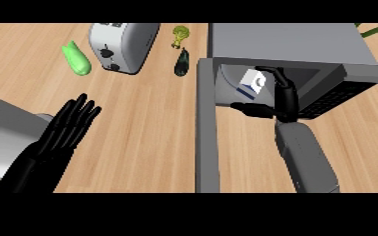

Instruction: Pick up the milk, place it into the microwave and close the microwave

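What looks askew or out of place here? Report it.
The milk carton looks tilted rather than upright inside the open microwave, next to the right robot hand. Nothing looks spilled or damaged.

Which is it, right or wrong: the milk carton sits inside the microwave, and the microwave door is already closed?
Wrong on one point. The milk carton sits inside the microwave, but the microwave door is open, not closed; it stands swung out toward the view's lower edge. The head view shows it.
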